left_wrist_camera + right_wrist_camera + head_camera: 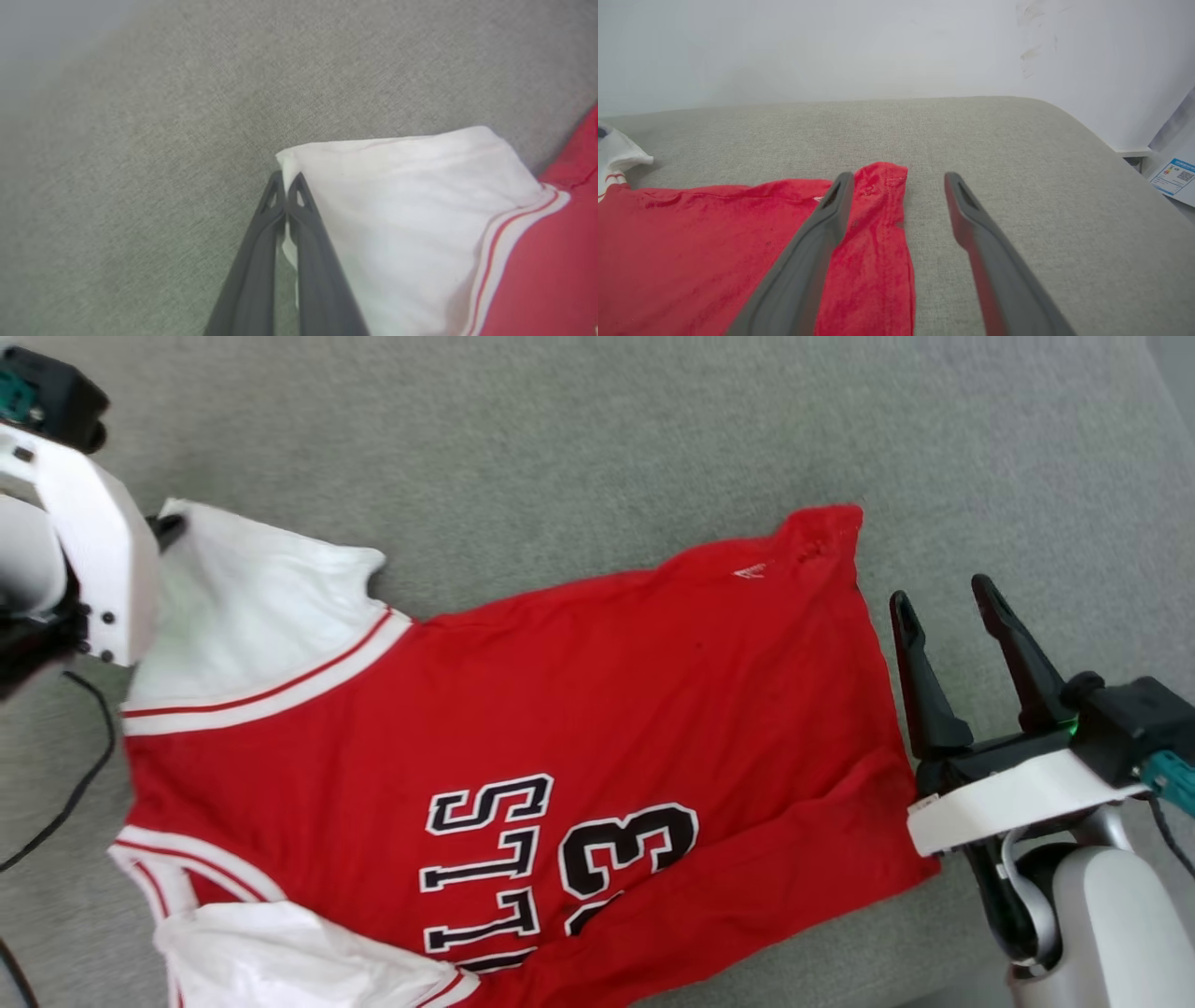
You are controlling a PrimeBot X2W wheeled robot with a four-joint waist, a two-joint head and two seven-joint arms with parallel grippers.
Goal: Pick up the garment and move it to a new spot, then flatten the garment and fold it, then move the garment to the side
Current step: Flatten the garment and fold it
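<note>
Grey woven upholstery, soft and fine-grained, is carrying one garment, and a plain white wall is rising behind it. One thin black cable is trailing off the garment's left side. At that same side the left gripper is pressing its two long dark fingers together, pinching the corner of one of the garment's two white sleeves. The garment is lying spread nearly flat on the upholstery. It is smooth red jersey with striped trim, and black white-outlined lettering and a number are sitting toward its near edge. Just beside the garment's right hem the right gripper is holding its two tapered fingers wide apart, gripping nothing. Whether one finger is touching the cloth I cannot tell.
</note>
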